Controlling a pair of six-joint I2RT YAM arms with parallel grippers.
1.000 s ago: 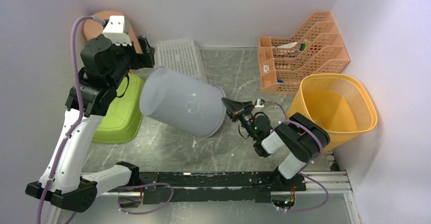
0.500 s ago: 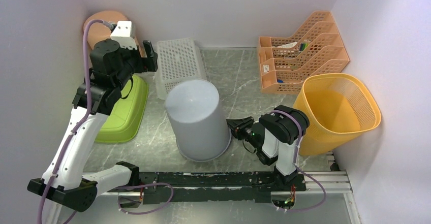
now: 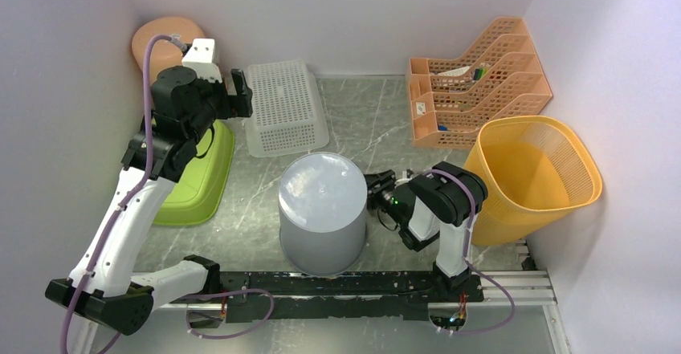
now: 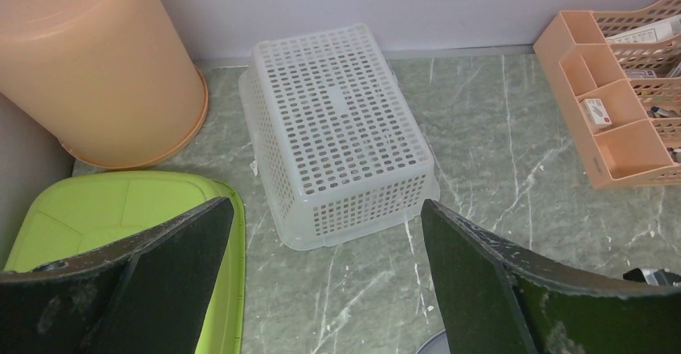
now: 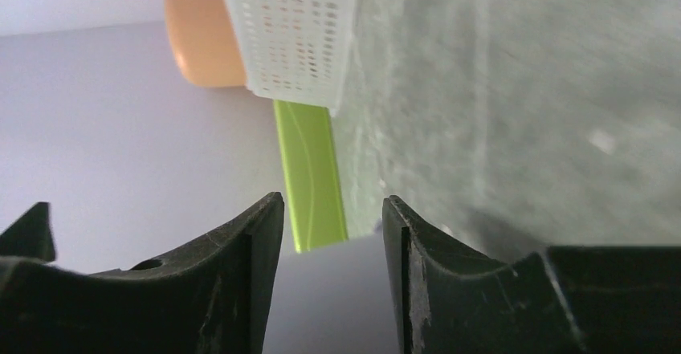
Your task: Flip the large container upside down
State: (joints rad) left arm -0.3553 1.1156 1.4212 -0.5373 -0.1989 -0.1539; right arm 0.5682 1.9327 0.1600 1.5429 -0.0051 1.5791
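Observation:
The large grey container [image 3: 323,209] stands upside down on the table, closed base up, near the front middle. My right gripper [image 3: 375,185] is just to the right of its side wall, jaws apart. In the right wrist view the grey wall [image 5: 329,298] shows between and beyond the fingers, around the gripper [image 5: 333,209]. My left gripper [image 3: 241,93] is wide open and empty, high at the back left, above the white basket's left edge. In the left wrist view the gripper [image 4: 321,233] frames bare table, and a sliver of the container [image 4: 438,344] shows at the bottom.
An upturned white perforated basket [image 3: 285,107] [image 4: 341,125] lies at the back. An upturned orange bucket [image 3: 165,37] and a green bin [image 3: 197,177] are at the left. An orange file organizer [image 3: 474,77] and a yellow mesh basket [image 3: 538,169] stand at the right.
The container went from tilted in the air to standing upside down on the table, nearer the front. The left gripper has come down a little. The right gripper is off the rim.

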